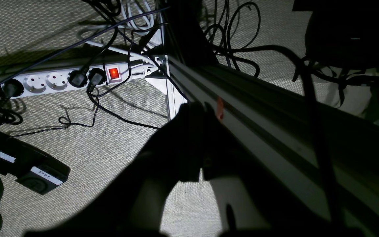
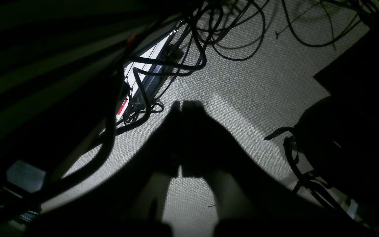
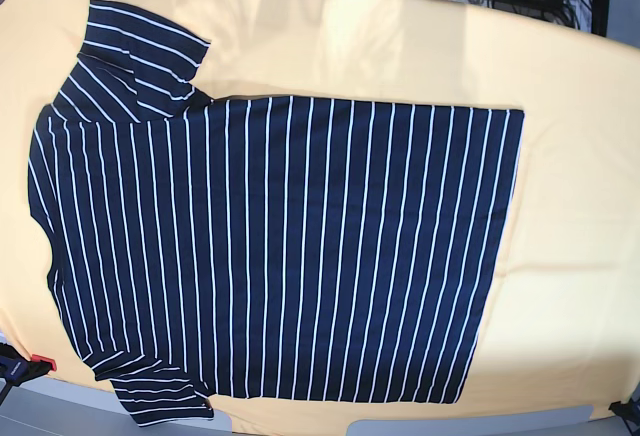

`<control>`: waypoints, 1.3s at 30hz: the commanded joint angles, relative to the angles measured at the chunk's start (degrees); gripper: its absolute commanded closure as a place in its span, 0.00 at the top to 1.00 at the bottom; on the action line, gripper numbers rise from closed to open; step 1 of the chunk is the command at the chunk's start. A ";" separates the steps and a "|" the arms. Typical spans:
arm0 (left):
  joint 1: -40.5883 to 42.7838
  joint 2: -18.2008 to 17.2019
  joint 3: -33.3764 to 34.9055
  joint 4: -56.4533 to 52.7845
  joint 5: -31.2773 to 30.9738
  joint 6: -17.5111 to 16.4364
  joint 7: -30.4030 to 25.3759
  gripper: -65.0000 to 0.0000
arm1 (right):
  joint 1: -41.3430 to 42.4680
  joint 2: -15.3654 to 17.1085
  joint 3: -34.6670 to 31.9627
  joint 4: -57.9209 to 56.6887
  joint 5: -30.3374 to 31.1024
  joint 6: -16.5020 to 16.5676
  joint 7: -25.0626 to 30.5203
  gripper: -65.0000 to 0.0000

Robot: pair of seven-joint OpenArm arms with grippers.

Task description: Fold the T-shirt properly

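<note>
The T-shirt [image 3: 280, 256], dark navy with thin white pinstripes, lies spread flat on the table in the base view. Its collar end is at the left, its hem at the right, and a sleeve sticks out at the top left and bottom left. Neither arm shows in the base view. My left gripper [image 1: 197, 106] is a dark silhouette hanging below table level over the carpet, jaws shut with nothing between them. Seen the same way in its own wrist view, my right gripper [image 2: 184, 104] is shut and empty. Neither wrist view shows the T-shirt.
A yellow-orange cloth [image 3: 580, 256] covers the table under the shirt. On the carpet below lie a white power strip [image 1: 54, 80] with a lit red switch, tangled cables [image 2: 229, 49] and a black pedal labelled STOP [image 1: 44, 176]. A metal frame bar [image 1: 275, 131] runs beside the left gripper.
</note>
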 commanded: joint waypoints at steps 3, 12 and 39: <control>0.28 0.28 0.02 0.39 -0.31 -0.52 -0.20 0.00 | 0.00 0.15 -0.07 0.55 -0.04 0.42 0.39 0.00; 0.28 0.31 0.02 0.44 -0.28 -0.52 -0.20 0.00 | 0.00 0.15 -0.07 0.52 -0.04 0.39 0.39 0.00; 15.69 -0.33 0.07 24.98 0.00 -0.52 17.79 0.00 | -14.14 3.37 -0.07 18.56 -4.72 2.23 -14.16 0.00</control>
